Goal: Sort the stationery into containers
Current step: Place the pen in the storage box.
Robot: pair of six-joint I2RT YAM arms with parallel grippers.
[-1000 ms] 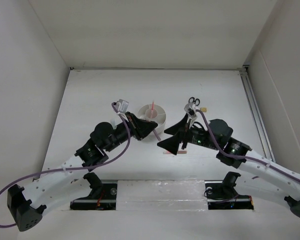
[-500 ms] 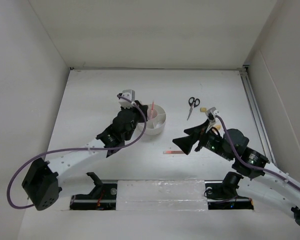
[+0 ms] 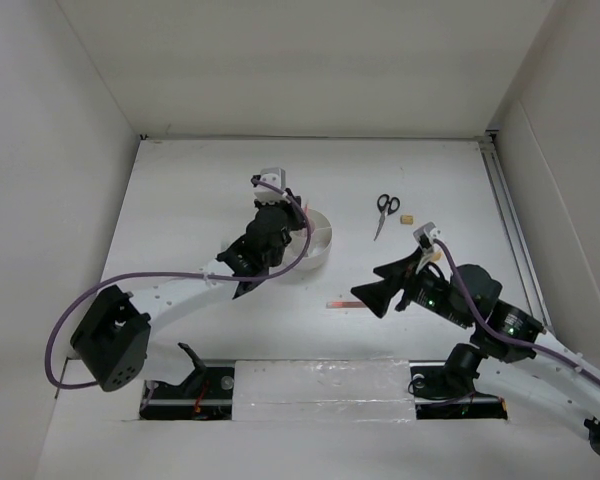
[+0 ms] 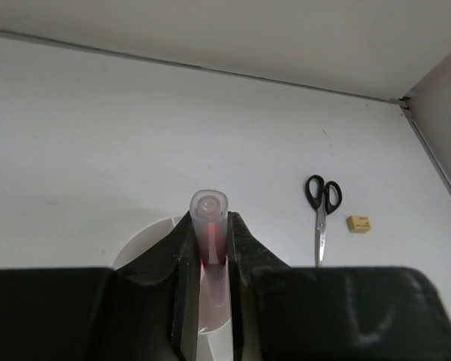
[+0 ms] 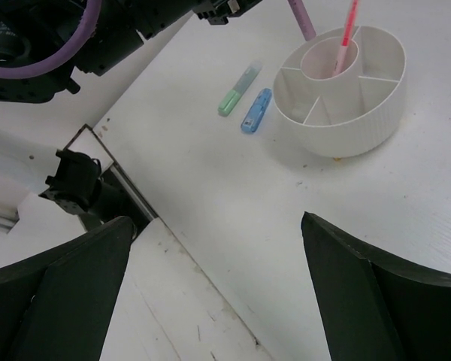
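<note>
My left gripper (image 4: 210, 226) is shut on a thin pink pen (image 4: 210, 213), held above the round white organizer (image 4: 146, 239). In the top view the left gripper (image 3: 288, 222) hangs over the organizer's (image 3: 320, 242) left side. A second pink pen (image 5: 346, 37) stands in the centre cup of the organizer (image 5: 361, 113). My right gripper (image 3: 380, 287) is open and holds nothing, high over the table to the near right of the organizer. Its fingers (image 5: 60, 301) stand wide apart. Black-handled scissors (image 3: 384, 212) and a tan eraser (image 3: 407, 217) lie at the back right.
A green marker (image 5: 237, 90) and a blue marker (image 5: 256, 110) lie side by side left of the organizer. Another pink pen (image 3: 346, 303) lies on the table in front of it. White walls close in the table on three sides.
The left arm has swung forward, carrying the pen over the organizer. The right arm has drawn back towards the near right, still open.
</note>
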